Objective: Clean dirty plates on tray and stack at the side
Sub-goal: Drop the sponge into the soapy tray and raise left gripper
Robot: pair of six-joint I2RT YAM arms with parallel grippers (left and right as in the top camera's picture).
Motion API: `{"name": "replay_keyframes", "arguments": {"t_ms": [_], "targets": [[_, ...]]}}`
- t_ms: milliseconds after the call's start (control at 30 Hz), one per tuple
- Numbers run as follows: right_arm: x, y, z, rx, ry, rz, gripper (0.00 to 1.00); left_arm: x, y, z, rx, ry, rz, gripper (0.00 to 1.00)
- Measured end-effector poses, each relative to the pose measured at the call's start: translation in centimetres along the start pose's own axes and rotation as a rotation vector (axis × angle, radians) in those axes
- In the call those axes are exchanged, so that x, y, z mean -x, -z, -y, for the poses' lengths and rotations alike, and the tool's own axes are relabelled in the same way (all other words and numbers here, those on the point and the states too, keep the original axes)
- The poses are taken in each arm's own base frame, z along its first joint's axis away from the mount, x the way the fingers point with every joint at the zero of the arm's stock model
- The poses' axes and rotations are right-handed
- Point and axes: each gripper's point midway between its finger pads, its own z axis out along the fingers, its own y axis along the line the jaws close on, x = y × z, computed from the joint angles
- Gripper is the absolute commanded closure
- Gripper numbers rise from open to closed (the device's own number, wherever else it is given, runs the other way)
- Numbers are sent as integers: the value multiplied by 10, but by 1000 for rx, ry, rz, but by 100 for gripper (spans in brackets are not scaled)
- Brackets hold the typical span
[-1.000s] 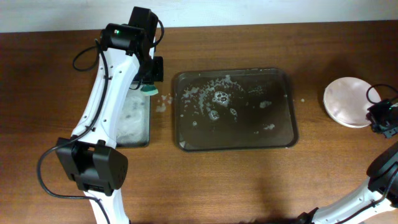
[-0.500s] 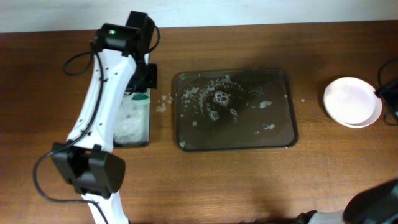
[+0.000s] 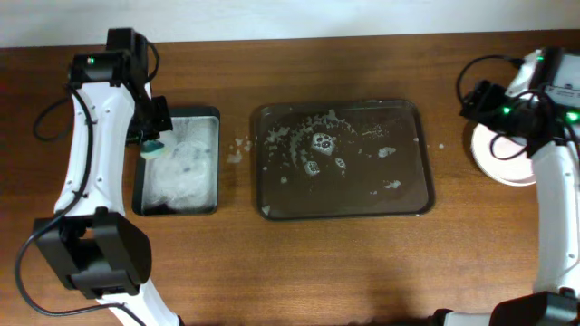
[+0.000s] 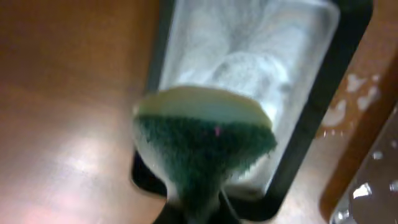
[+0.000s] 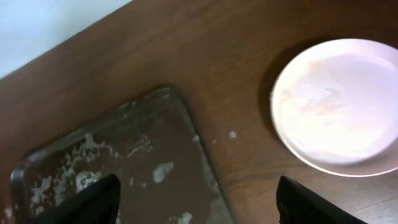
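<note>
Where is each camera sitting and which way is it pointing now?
Overhead: above the table, looking straight down; left arm, right arm, tray, plates show.
Left wrist: looks past the left hand and its sponge at the foamy black tray.
Right wrist: looks down between fingers of the open right hand.
Shared: tray and plates appear in overhead and right wrist.

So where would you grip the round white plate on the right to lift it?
Probably by its thin rim, on the edge facing the dark brown tray: the glossy round white plate lies flat on the wooden table, so only the rim offers the jaws purchase.
</note>
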Motion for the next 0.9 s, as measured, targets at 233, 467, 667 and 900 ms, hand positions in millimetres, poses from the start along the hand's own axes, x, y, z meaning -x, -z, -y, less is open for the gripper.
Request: {"name": "replay_keyframes", "arguments": {"t_ms": [233,467,667,900], "targets": [[-6,-1,-1,-25,16,-17,18,-22,-44,18,-74,-69,-74,1],[-7,-1,0,-35,17,-21,2,-21,-42,25,-111,-66,-70,1],[-7,-1,1,-38,24,-22,2,-7,16,31,-194,-59,35,1],[-7,-1,1,-38,24,-22,1,-39,151,16,-275,-65,325,1]]}}
